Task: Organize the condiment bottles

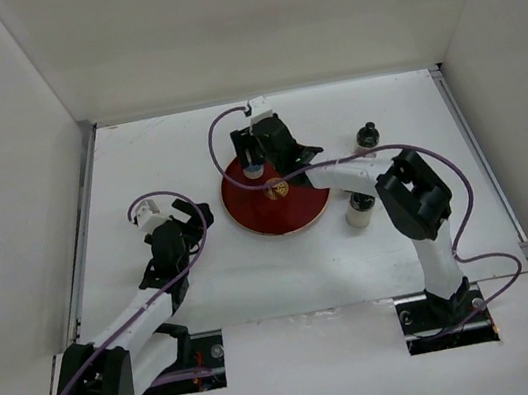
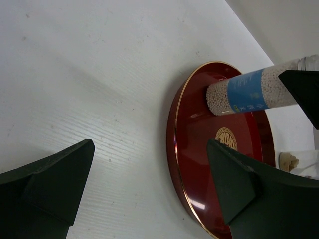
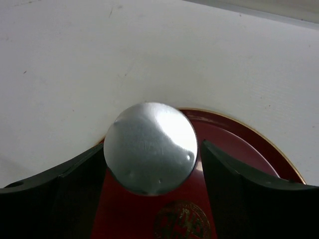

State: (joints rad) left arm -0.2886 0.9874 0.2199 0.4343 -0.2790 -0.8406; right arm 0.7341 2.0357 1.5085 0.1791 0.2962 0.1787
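The tall grey-capped bottle with a blue label (image 1: 254, 169) stands upright at the back left of the red round tray (image 1: 297, 210). Its silver cap (image 3: 149, 147) fills the right wrist view, and its body shows in the left wrist view (image 2: 244, 92). My right gripper (image 1: 254, 150) straddles it, with a thin gap beside the right finger (image 3: 234, 184), so it is open. The black-capped bottle (image 1: 367, 135) stands right of the tray. One dark-lidded jar (image 1: 360, 210) stands by the tray's right edge. The other jar is hidden. My left gripper (image 1: 185, 227) is open and empty, left of the tray.
White walls close in the table on the left, back and right. The right arm's forearm (image 1: 342, 176) and purple cable lie across the tray's right half. The tray's gold rim (image 2: 175, 149) lies just beyond my left gripper's (image 2: 149, 149) fingers.
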